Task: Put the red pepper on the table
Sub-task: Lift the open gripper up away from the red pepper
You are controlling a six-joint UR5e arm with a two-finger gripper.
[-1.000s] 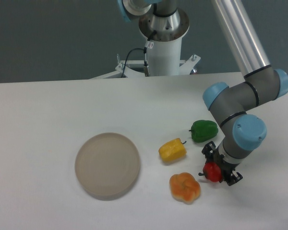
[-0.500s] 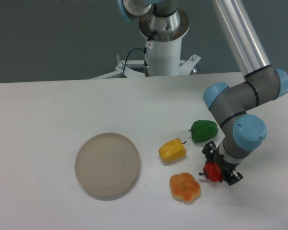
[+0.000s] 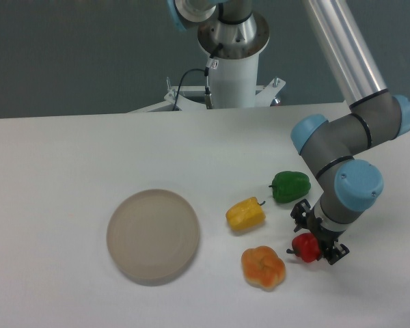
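The small glossy red pepper (image 3: 305, 247) lies on the white table (image 3: 68, 157) at the front right, its dark stem pointing left toward the orange bread roll. My gripper (image 3: 318, 234) is right over it, with one black finger (image 3: 300, 211) behind the pepper and the other at its front right. The fingers stand a little apart from the pepper, so the gripper looks open. The blue-jointed wrist above hides part of the gripper.
An orange lobed bread roll lies just left of the red one. A yellow pepper (image 3: 245, 214) and a green pepper (image 3: 290, 186) lie further back. A round beige plate (image 3: 153, 235) sits left of centre. The robot base (image 3: 232, 61) stands at the back edge.
The gripper and wrist have shifted slightly right and back. The red pepper now sits a little lower, and the fingers have spread off it.
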